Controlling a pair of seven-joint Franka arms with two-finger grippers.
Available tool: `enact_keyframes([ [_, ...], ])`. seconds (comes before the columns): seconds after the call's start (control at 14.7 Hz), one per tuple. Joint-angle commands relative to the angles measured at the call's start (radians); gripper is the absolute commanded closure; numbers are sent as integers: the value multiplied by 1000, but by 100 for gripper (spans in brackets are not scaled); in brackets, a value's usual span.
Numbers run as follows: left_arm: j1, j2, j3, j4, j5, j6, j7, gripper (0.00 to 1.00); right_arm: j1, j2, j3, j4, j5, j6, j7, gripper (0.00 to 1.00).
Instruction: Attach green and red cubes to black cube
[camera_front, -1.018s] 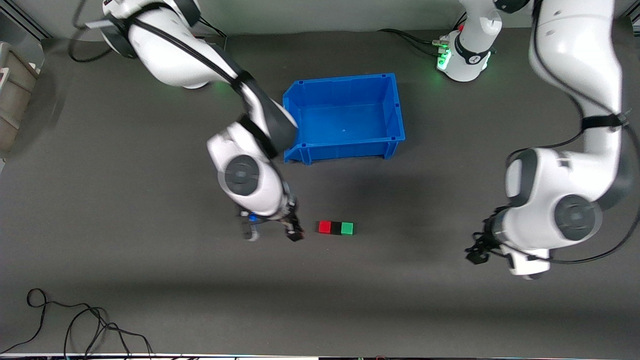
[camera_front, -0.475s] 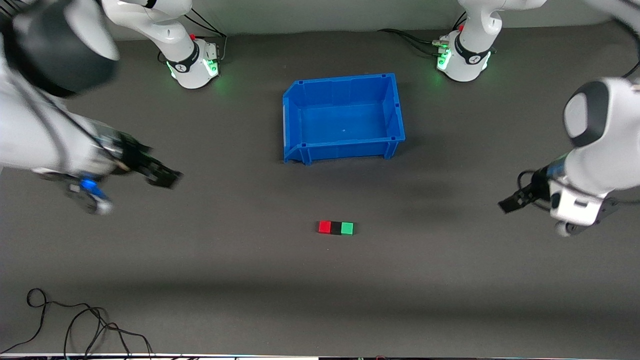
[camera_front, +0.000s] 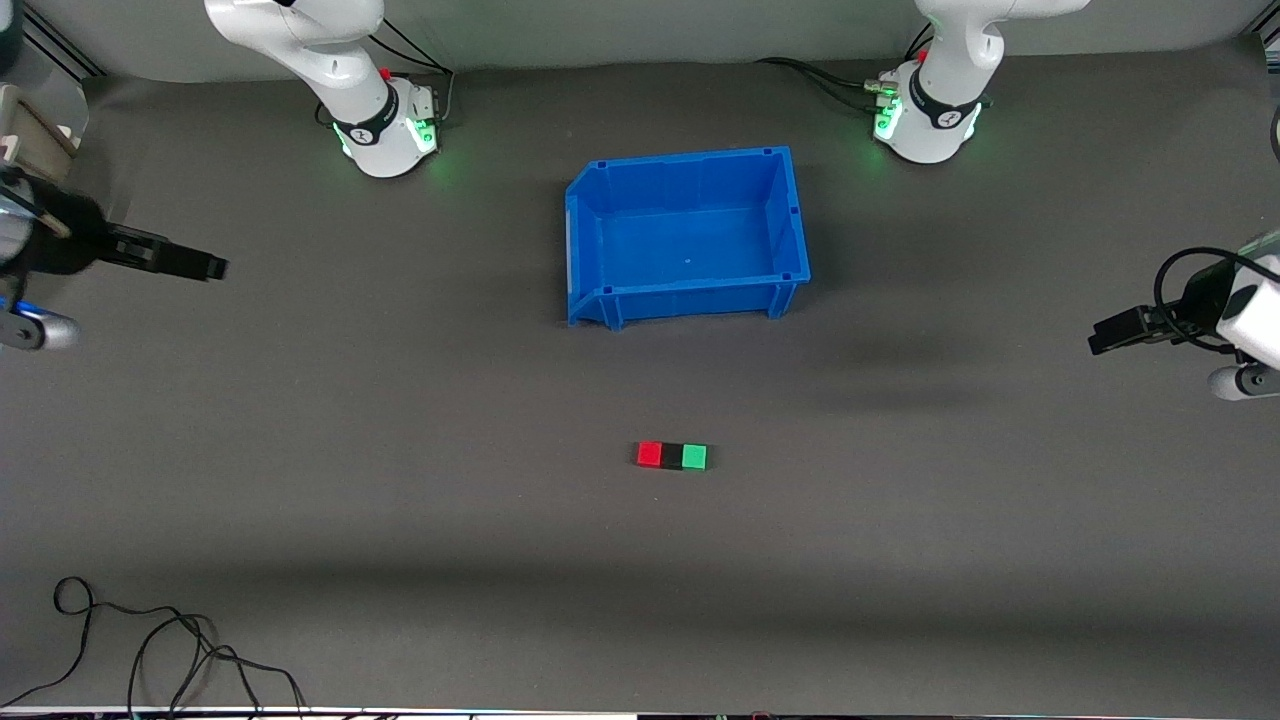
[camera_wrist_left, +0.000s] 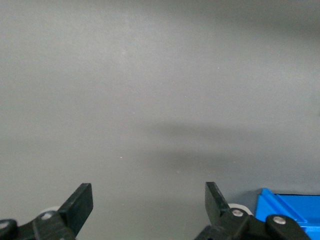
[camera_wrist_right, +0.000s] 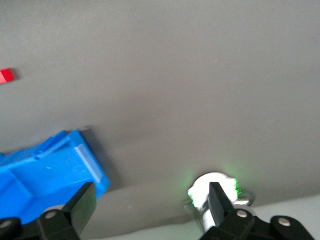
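The red cube (camera_front: 650, 455), the black cube (camera_front: 671, 456) and the green cube (camera_front: 694, 457) lie in one touching row on the dark table, black in the middle, nearer to the front camera than the blue bin. My right gripper (camera_front: 212, 267) hangs open and empty over the right arm's end of the table, far from the row. My left gripper (camera_front: 1102, 338) hangs open and empty over the left arm's end. In the right wrist view the open gripper (camera_wrist_right: 150, 197) frames bare mat, with the red cube (camera_wrist_right: 6, 76) at the picture's edge. The left wrist view shows the open gripper (camera_wrist_left: 148, 197) over bare mat.
An empty blue bin (camera_front: 690, 300) stands mid-table between the arm bases; its corner shows in both wrist views (camera_wrist_left: 290, 205) (camera_wrist_right: 45, 175). The right arm's base (camera_front: 385, 135) and the left arm's base (camera_front: 930, 120) glow green. A loose black cable (camera_front: 150, 640) lies by the table's near edge.
Both arms have swung away from the cubes toward their own ends of the table. The three cubes have stayed in place as a row.
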Motion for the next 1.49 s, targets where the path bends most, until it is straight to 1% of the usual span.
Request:
enact_keyframes([
  [0.0, -50, -32, -22, -27, 159, 7, -3, 0, 8, -52, -23, -125, -22, 118, -104, 0],
  [0.07, -50, -35, -22, -27, 175, 9, -2, 0, 8, -84, -25, -197, -22, 193, -115, 0],
  [0.14, -44, -40, -22, -29, 160, 9, 2, 0, 10, -131, -25, -292, -24, 295, -133, 0],
  [0.27, -37, -57, -13, -27, 50, 3, 2, 0, 15, -206, -25, -455, -24, 477, -169, 0],
  [0.34, -29, -67, -8, -29, 18, -1, 2, 0, 15, -211, -25, -478, -24, 503, -169, 0],
  [0.54, -26, -77, -8, -26, -16, -5, -2, 0, 15, -199, -23, -452, -50, 507, -182, 0],
  [0.75, -27, -66, -8, -15, -7, -2, 0, 0, 15, -185, -22, -425, -64, 500, -207, 0],
  [0.81, -26, -65, -8, -12, -4, -4, 3, 0, 15, -175, -22, -397, -64, 494, -198, 0],
  [1.02, -26, -61, -8, -12, 0, -7, 8, 0, 13, -116, -20, -294, -64, 410, -195, 0],
  [1.22, -27, -60, -10, -15, 45, -5, 11, 0, 15, -110, -20, -293, -64, 386, -195, 0],
  [1.43, -27, -58, -10, -17, 46, -14, 15, 0, 15, -116, -20, -299, -64, 370, -196, 0],
])
